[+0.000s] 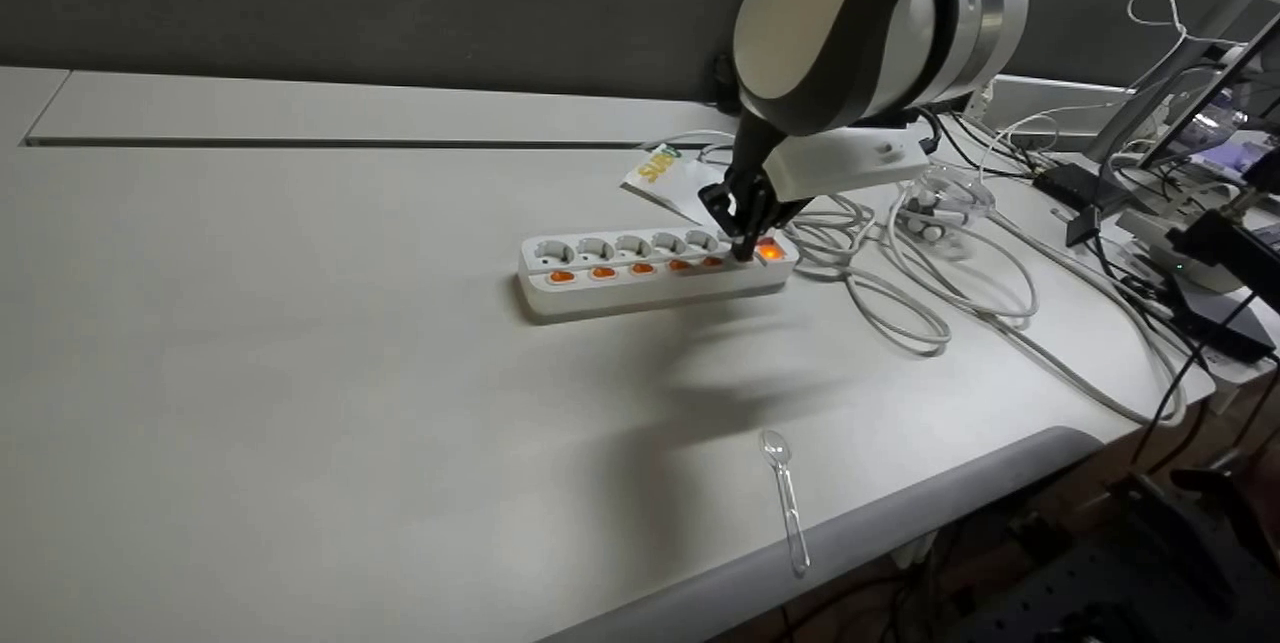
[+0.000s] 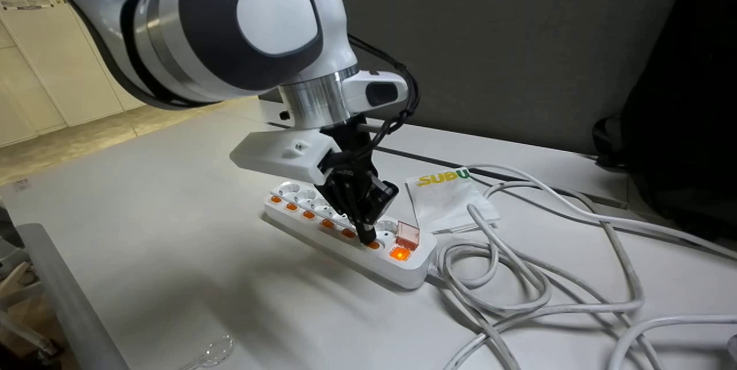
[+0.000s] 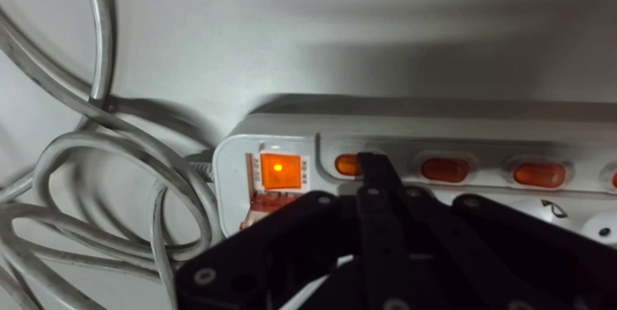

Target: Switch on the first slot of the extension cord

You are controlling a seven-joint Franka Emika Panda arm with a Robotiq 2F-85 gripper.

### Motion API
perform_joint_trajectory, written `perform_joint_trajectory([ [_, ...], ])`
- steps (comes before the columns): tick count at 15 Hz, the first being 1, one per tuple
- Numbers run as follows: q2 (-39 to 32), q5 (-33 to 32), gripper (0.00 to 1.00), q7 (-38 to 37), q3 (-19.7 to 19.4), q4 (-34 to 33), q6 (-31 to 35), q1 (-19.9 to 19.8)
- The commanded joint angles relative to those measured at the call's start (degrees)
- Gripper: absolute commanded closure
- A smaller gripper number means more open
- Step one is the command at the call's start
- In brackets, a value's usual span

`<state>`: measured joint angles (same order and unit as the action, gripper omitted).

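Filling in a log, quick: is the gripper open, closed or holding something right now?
Gripper: closed, holding nothing visible, its tip at the orange switch beside the lit square switch.

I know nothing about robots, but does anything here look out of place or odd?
Mainly the clear plastic spoon: it lies apart from the extension cord, one end reaching over the desk's grey edge trim, and seems unrelated to the job. The pale cable is looped untidily. I see nothing spilled or damaged.

Extension cord (image 1: 650, 291) on table (image 1: 330, 353)
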<state>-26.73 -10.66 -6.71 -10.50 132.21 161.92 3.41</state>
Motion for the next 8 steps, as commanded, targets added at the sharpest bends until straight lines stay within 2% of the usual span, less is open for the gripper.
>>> perform_joint_trajectory([
  [1, -4.60, -1.01, 1.00, -6.39, -2.77, -1.41, 0.94, 4.44],
  [6, -6.00, 1.20, 1.00, -7.93, -1.82, -0.68, 0.73, 4.94],
  [8, -7.33, -0.25, 1.00, -11.56, -4.34, -0.71, 2.31, 7.45],
])
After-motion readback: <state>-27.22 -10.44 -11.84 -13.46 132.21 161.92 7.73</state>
